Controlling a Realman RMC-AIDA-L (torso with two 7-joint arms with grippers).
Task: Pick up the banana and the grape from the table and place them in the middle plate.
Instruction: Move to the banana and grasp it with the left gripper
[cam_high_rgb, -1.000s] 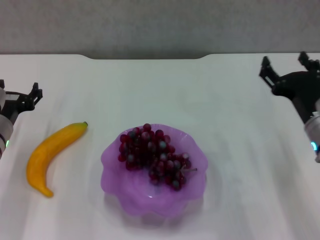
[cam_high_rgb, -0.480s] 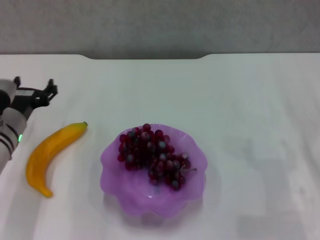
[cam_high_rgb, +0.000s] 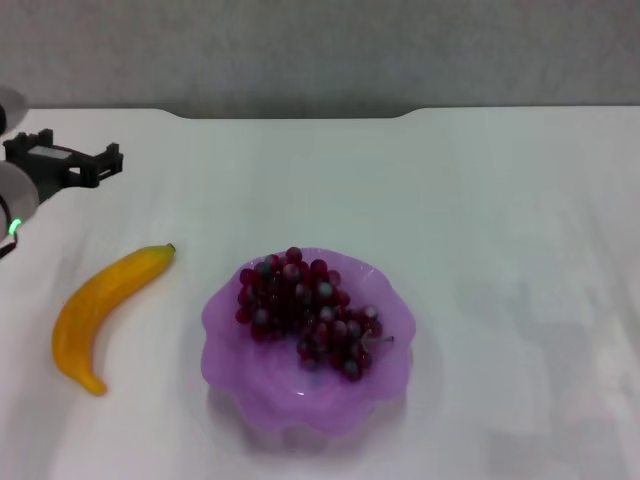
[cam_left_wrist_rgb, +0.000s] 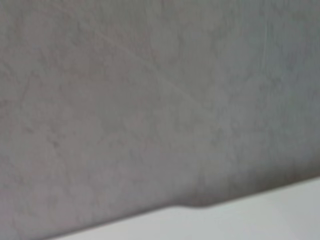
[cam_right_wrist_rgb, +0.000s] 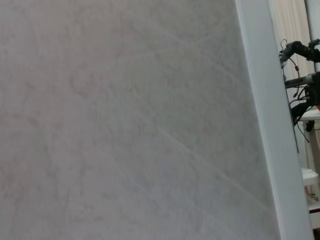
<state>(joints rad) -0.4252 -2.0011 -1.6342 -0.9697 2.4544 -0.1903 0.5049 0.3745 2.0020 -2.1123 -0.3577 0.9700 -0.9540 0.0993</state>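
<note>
Nearest the robot on the white tabletop (cam_high_rgb: 500, 230), the middle plate (cam_high_rgb: 240, 380) holds the grape (cam_high_rgb: 305, 310) bunch, lying across its centre and far half. Just left of the plate, apart from it, the banana (cam_high_rgb: 100, 310) lies flat, stem tip toward the far side. Farther back at the left edge the left gripper (cam_high_rgb: 75, 165) hovers over the tabletop, well apart from the banana, fingers spread wide open; right gripper out of view.
</note>
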